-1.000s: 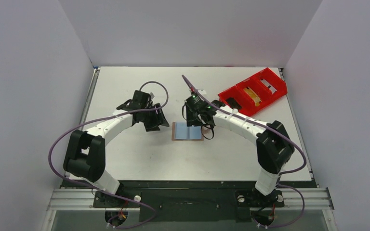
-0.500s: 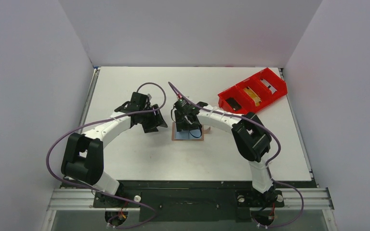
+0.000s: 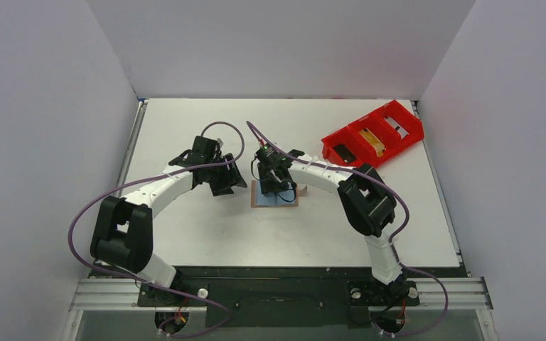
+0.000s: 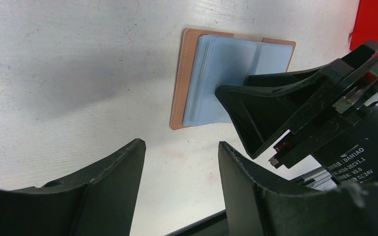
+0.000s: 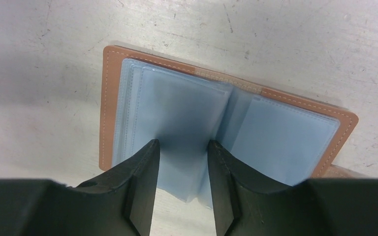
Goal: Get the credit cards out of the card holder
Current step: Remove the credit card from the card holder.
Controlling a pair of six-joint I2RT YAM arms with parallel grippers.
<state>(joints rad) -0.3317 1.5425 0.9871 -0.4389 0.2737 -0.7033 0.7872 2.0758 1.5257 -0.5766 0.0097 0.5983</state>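
The card holder lies open and flat at the table's middle, its tan cover underneath and its pale blue-grey sleeves facing up. It also shows in the left wrist view and the right wrist view. No card can be made out in the sleeves. My right gripper is open right over the holder, its tips down on the left stack of sleeves beside the fold. My left gripper is open and empty, just left of the holder. A small tan tab sticks out at the holder's right edge.
A red compartment tray stands at the back right with a few small items in it. White walls close in the table on three sides. The right arm's elbow hangs over the table right of the holder.
My right gripper has moved down and slightly left onto the holder's middle, the arm's elbow swinging in. The holder has slid slightly left. The left arm has barely moved.
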